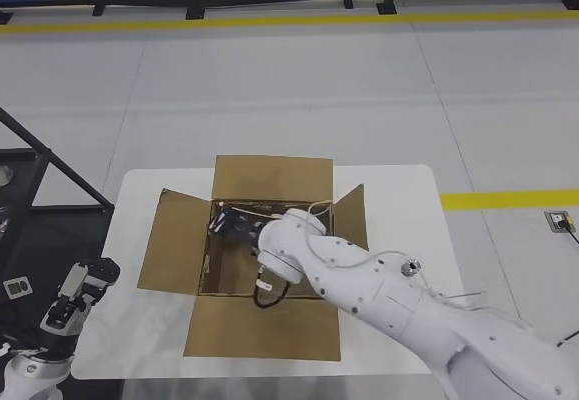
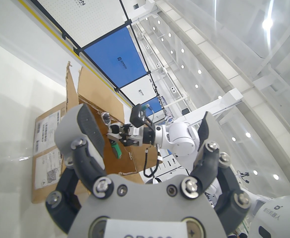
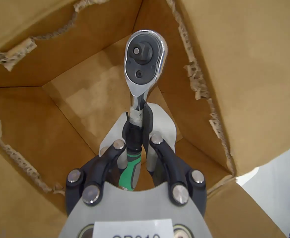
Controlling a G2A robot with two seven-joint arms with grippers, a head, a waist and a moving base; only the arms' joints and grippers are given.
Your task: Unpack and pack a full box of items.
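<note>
An open cardboard box (image 1: pixel 181 245) stands on the white table (image 1: pixel 409 200), flaps spread outward. My right gripper (image 3: pixel 137 122) is inside the box (image 3: pixel 234 75), shut on a ratchet wrench (image 3: pixel 145 60) at the neck above its green and grey handle. The chrome head points up, away from the box floor. In the top view, the right gripper (image 1: pixel 235 223) is near the far left corner of the box. My left gripper (image 2: pixel 145 122) is open and holds nothing. It sits by the table's near left corner (image 1: pixel 74 295), facing the box (image 2: pixel 95 95) and the right gripper (image 2: pixel 112 132).
A black metal frame (image 1: pixel 19 190) with small items stands left of the table. The box floor seen in the right wrist view is bare cardboard. Bare table surface lies along the left edge.
</note>
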